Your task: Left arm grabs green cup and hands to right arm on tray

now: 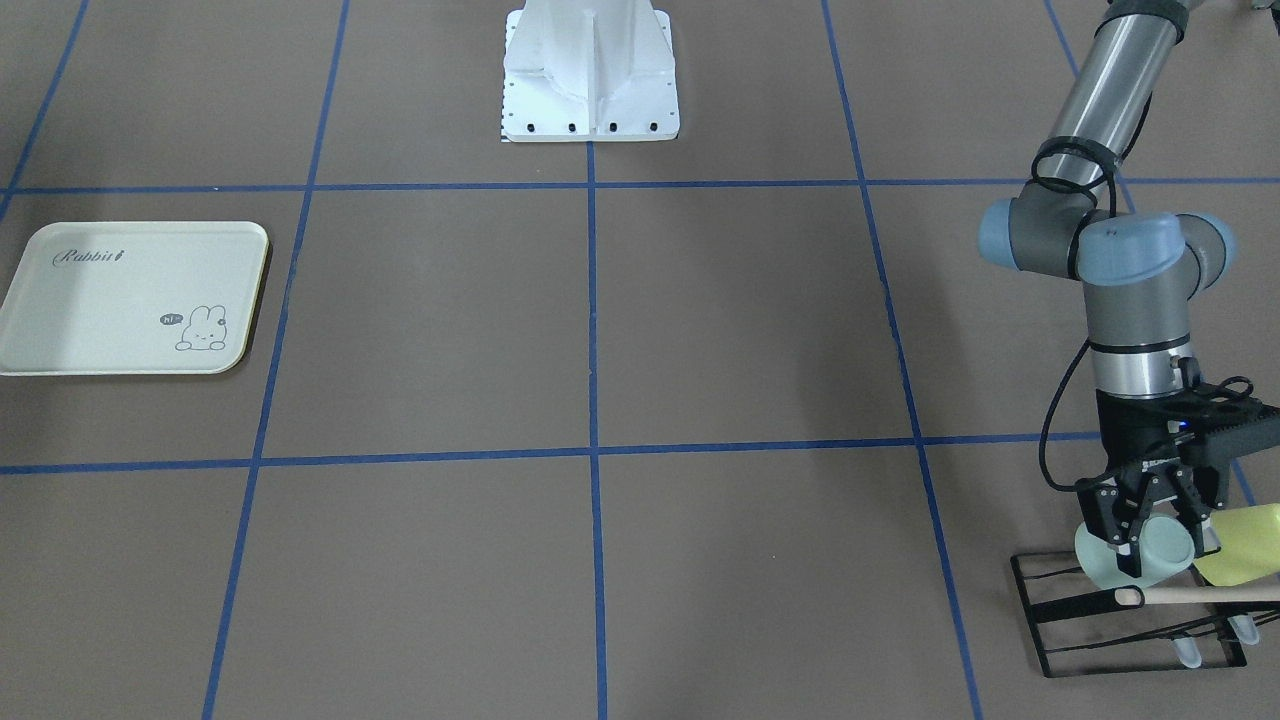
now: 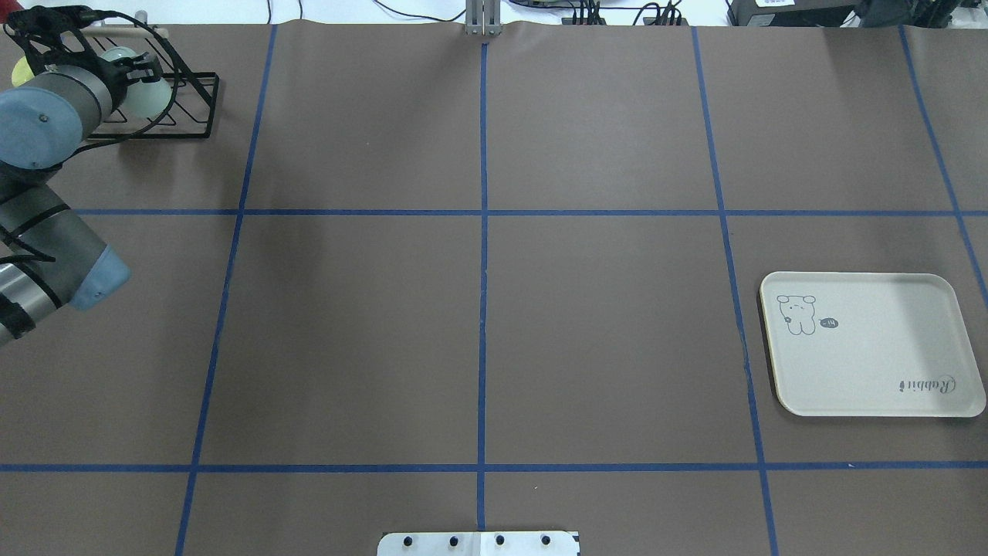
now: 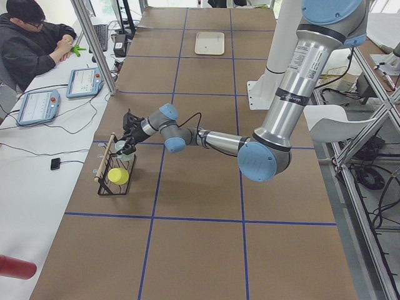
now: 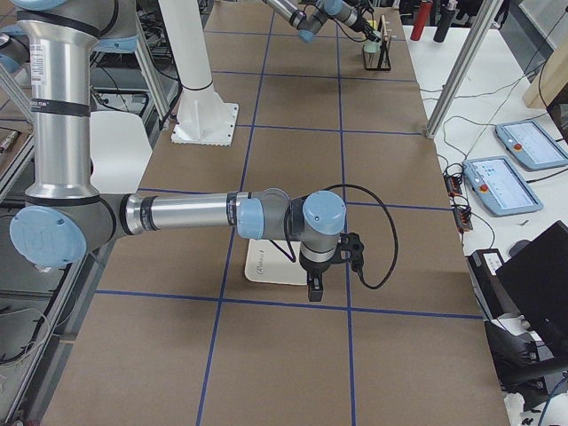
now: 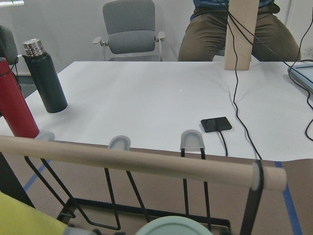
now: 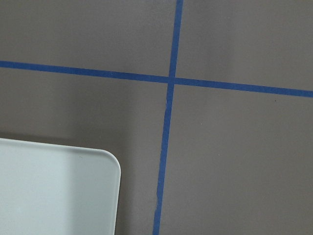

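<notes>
A black wire rack (image 1: 1130,625) sits at a corner of the brown table (image 1: 700,330) gridded with blue tape, a yellow-green cup (image 1: 1245,548) in it beside a wooden dowel (image 1: 1200,596); a dark bottle (image 5: 45,78), red bottle (image 5: 14,105) and black phone (image 5: 216,124) rest on a white desk (image 5: 146,103); a person (image 3: 28,44) sits nearby.

Mint green cup (image 1: 1160,560) tipped sideways on the rack (image 1: 1130,620); cream tray (image 1: 110,300) flat, well apart.
</notes>
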Tool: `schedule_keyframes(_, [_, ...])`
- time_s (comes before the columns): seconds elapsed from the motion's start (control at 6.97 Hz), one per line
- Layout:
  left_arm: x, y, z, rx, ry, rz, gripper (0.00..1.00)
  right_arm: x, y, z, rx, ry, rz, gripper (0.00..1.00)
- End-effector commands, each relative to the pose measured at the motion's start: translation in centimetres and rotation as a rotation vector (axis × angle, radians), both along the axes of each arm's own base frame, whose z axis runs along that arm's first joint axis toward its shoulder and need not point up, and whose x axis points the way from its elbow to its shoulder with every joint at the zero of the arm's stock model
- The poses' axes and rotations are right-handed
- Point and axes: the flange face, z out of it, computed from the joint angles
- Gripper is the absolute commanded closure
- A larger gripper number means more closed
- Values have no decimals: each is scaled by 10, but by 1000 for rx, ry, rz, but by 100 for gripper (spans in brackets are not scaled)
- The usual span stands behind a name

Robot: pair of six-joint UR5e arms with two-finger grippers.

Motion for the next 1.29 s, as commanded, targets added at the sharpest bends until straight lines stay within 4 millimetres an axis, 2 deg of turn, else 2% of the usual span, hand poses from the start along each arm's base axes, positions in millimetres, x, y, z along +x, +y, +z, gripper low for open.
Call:
schedule_keyframes(0.0, [-9, -1, -14, 24, 4, 1, 52, 0, 0, 0, 0, 0, 0, 1])
schedule_keyframes(0.29, [-13, 0, -19, 34, 6, 3, 53, 0, 1, 2, -4, 0, 0, 1])
schedule_keyframes(0.57, [-22, 3, -33, 59, 20, -7, 55, 0, 1, 1, -3, -2, 0, 1])
schedule_keyframes(0.72, [-33, 3, -45, 76, 18, -16, 55, 0, 1, 1, -2, -2, -1, 1])
schedule_keyframes(1.0, [-70, 15, -50, 110, -34, -15, 55, 0, 1, 1, -2, -5, -1, 1])
schedule_keyframes(1.15, [-72, 18, -54, 117, -33, -14, 56, 0, 0, 1, -2, -5, -1, 1])
